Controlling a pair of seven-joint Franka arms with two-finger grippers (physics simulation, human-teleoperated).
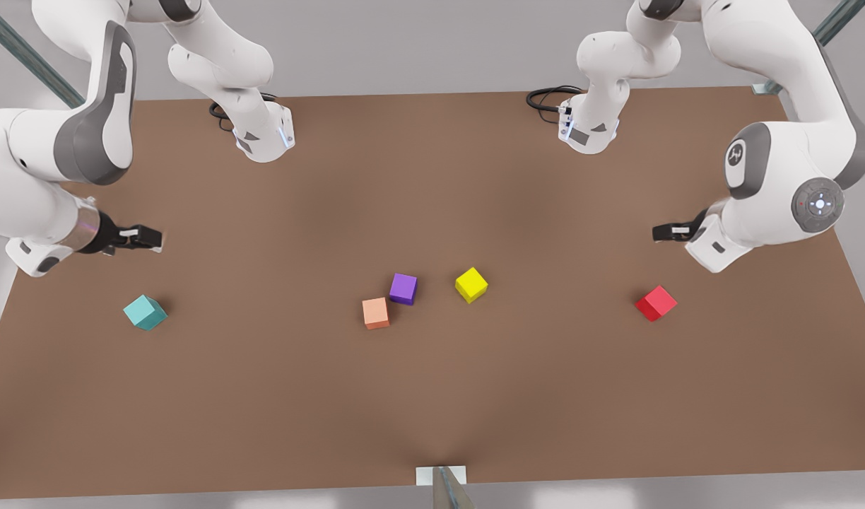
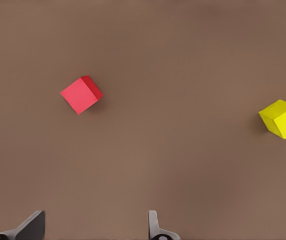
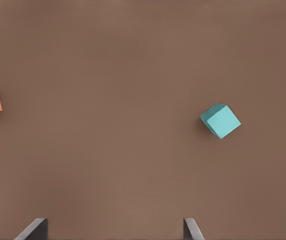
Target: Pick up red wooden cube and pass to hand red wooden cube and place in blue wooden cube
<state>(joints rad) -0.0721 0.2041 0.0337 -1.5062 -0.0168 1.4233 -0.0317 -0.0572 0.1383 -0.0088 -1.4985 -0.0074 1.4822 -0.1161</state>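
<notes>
Red wooden cube (image 2: 81, 94) below left end effector (image 2: 95, 227), spread | blue wooden cube (image 3: 220, 120) below right end effector (image 3: 115, 229), spread

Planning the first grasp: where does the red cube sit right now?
The red wooden cube lies alone on the table at the front view's right, just below the left gripper, well right of the yellow cube.

Five cubes on the table (image 1: 432, 396) (one each: red (image 1: 656, 303), teal (image 1: 145, 312), purple (image 1: 403, 288), salmon (image 1: 376, 312), yellow (image 1: 471, 284)), two arms.
</notes>
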